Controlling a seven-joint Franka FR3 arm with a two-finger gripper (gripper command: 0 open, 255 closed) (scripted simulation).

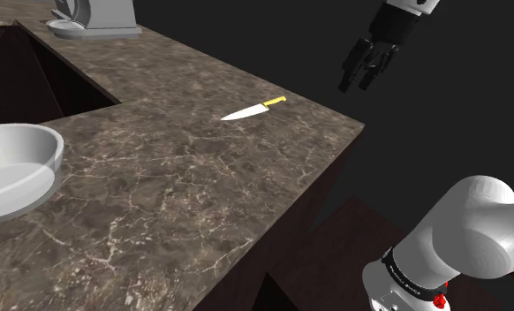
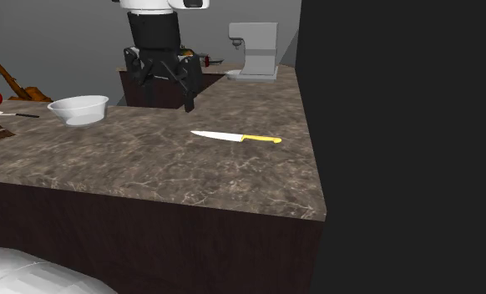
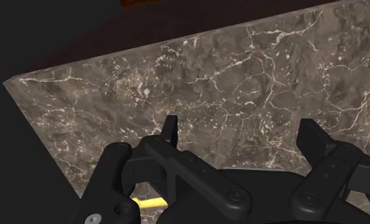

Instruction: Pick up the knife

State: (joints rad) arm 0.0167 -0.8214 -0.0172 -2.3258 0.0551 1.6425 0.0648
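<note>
A knife (image 1: pixel 253 109) with a white blade and a yellow handle lies flat on the brown marble counter (image 1: pixel 158 203), close to its far corner. In the second exterior view the knife (image 2: pixel 235 137) points its blade toward the bowl side. My black gripper (image 1: pixel 357 86) hangs in the air over the counter, above and to the shoulder view's right of the knife, open with nothing between the fingers. From the second exterior view the gripper (image 2: pixel 163 92) hovers above the counter's back part. In the wrist view the gripper (image 3: pixel 241 133) looks down on marble, and a bit of the yellow knife handle (image 3: pixel 149 202) peeks out beneath the hand.
A white bowl (image 1: pixel 17 163) sits near the counter's edge at the shoulder view's left, beside a dark open gap between the counters. A grey appliance (image 1: pixel 96 18) stands at the back. The counter drops off just past the knife, with a black area (image 1: pixel 458 106) beyond.
</note>
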